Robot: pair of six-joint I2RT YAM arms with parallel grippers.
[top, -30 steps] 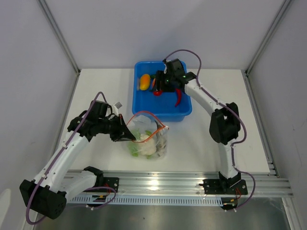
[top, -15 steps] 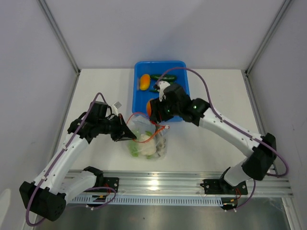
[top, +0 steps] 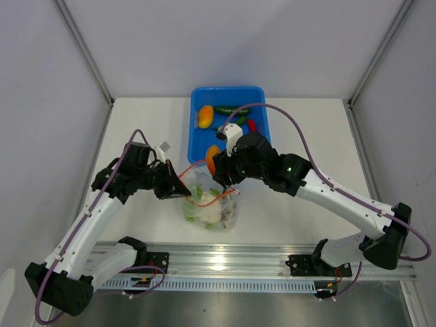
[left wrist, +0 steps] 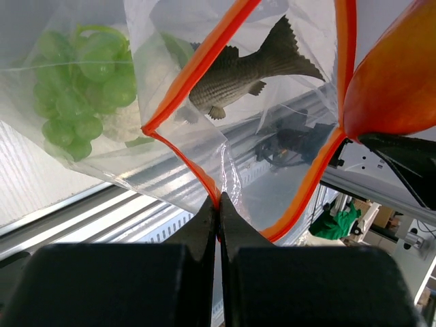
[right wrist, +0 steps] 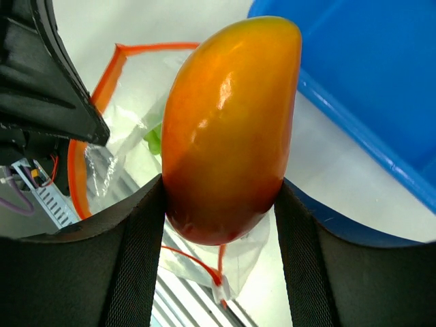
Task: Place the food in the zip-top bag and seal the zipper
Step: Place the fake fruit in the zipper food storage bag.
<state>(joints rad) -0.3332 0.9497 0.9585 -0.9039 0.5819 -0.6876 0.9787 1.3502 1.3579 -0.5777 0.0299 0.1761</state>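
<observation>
right fingers [top: 221,166], seen from above, have swung off the blue tub [top: 193,139] within the last second and now hang at the mouth of the zip-top bag [top: 212,212], clamped on the red-orange fruit [top: 213,155]. left fingers [top: 178,189] pinch the bag's left rim, same as a second ago. pepper [top: 205,116], green chili [top: 231,110] and red chili [top: 253,125] lie in the tub, so i reckon more trips remain

left wrist: those fingers are closed tight on the zipper [left wrist: 194,71], holding the mouth agape. grey fish [left wrist: 235,71] and a green bunch [left wrist: 78,92] sit inside, and the fruit is at the far lip

right wrist: both fingers hug the fruit's sides, with the open mouth below and to the left. i judge the drop comes next, with sealing still some way off
</observation>
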